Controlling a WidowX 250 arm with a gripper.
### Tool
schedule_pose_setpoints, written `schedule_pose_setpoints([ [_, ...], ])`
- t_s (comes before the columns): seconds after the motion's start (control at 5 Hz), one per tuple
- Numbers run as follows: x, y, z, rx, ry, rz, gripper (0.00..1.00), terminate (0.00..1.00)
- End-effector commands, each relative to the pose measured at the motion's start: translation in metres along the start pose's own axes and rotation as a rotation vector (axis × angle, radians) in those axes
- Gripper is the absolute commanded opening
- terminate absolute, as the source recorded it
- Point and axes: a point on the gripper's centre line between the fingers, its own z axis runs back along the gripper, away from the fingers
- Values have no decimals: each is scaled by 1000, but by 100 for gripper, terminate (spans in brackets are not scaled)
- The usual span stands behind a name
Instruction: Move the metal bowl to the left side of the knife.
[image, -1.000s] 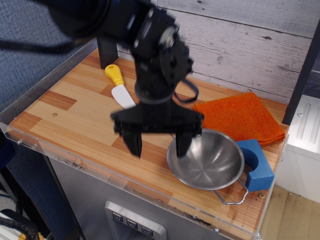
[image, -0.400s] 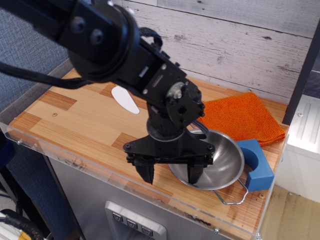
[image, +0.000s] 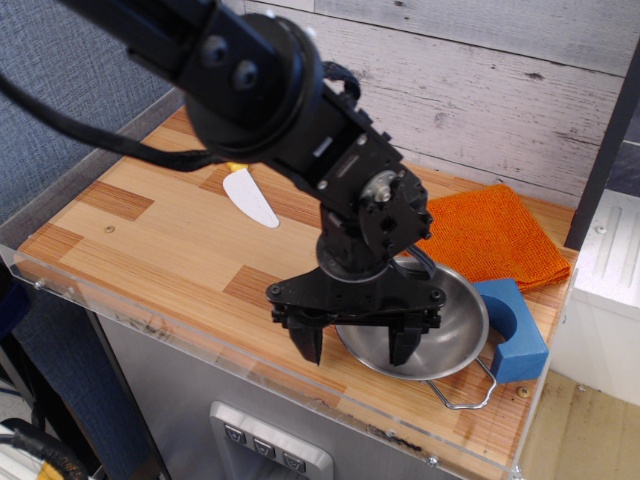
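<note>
The metal bowl (image: 452, 322) sits at the front right of the wooden table, one wire handle (image: 462, 392) sticking out toward the front edge. My black gripper (image: 357, 346) is open and low over the bowl's left rim, one finger (image: 404, 345) inside the bowl and the other (image: 310, 342) outside on the table. The knife lies at the back left; its white blade (image: 250, 197) shows, while the arm hides nearly all of its yellow handle.
An orange cloth (image: 490, 232) lies behind the bowl. A blue block (image: 516, 330) stands right against the bowl's right side. The table's front edge has a clear plastic rim (image: 200, 340).
My gripper has moved forward, to the right and down, from above the table's middle to the bowl's left rim. The arm now hides the knife's yellow handle.
</note>
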Motion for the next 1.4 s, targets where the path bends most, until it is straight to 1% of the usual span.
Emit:
schedule_pose_setpoints([
  [0.0,7,2,12,53,-68,-48,0,0],
  [0.6,8,2,21,60,-97,-34,0,0],
  [0.8,16,0,29,47,-110,-19,0,0],
  [1.0,34,-3,41,31,-134,1,0,0],
  [1.2,55,6,56,28,-179,26,0,0],
])
